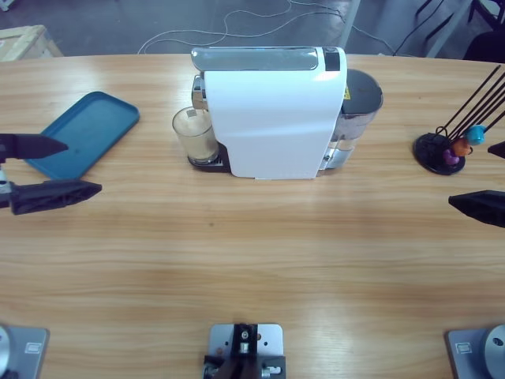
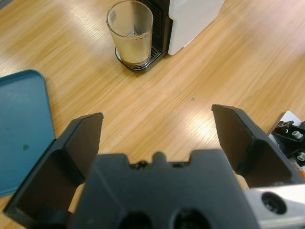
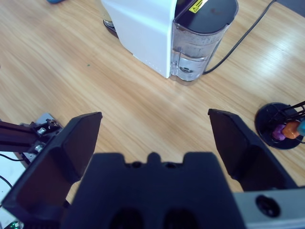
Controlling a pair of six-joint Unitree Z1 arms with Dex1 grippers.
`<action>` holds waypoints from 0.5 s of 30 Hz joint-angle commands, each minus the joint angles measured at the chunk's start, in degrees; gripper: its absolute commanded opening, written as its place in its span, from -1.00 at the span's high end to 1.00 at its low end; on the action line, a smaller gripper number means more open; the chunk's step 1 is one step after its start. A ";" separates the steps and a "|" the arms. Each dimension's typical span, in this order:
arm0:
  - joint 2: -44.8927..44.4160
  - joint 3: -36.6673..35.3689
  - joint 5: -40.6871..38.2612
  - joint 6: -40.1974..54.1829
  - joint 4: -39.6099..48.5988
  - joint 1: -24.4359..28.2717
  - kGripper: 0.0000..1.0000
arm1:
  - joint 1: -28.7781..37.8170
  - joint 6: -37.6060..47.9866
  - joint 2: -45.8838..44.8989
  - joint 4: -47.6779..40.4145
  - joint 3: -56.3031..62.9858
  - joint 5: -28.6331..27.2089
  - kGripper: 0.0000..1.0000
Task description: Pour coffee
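Observation:
A white coffee machine (image 1: 272, 114) stands at the table's back middle, with a clear water tank (image 3: 198, 45) at its right end. A glass cup (image 1: 193, 134) holding some pale liquid sits on the machine's drip tray (image 2: 143, 63), under the spout. My left gripper (image 1: 59, 167) hovers at the left edge, open and empty, well short of the cup (image 2: 130, 32). My right gripper (image 1: 493, 178) is at the right edge, open, with nothing between its jaws, away from the machine (image 3: 143, 28).
A blue tray (image 1: 83, 133) lies at the back left, just beyond the left gripper. A black capsule stand (image 1: 443, 150) with coloured capsules sits at the back right. A black cable (image 3: 243, 40) runs from the machine. Bare wood fills the table's front half.

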 commanded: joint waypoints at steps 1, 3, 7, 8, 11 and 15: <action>1.39 2.15 -0.38 0.11 -0.54 -0.44 -0.98 | 0.75 0.63 -0.63 0.80 -0.09 1.29 -1.00; 1.34 2.15 -0.38 0.11 -0.54 -0.44 -0.98 | 0.77 0.63 -0.54 0.75 -0.07 1.29 -1.00; 1.51 2.15 -0.30 0.03 -0.54 -0.39 -0.98 | 0.75 0.63 -0.12 0.13 0.18 1.29 -1.00; 1.62 2.15 -0.30 0.03 -0.54 -0.40 -0.98 | 0.77 0.63 -0.10 0.09 0.18 1.29 -1.00; 2.06 2.16 -0.30 0.11 -0.54 -0.40 -0.98 | 0.77 0.63 -0.19 0.04 0.25 1.29 -1.00; 1.11 3.31 -0.16 -0.87 -0.61 -0.40 -0.99 | 0.77 0.63 -0.01 0.04 0.60 1.73 -1.00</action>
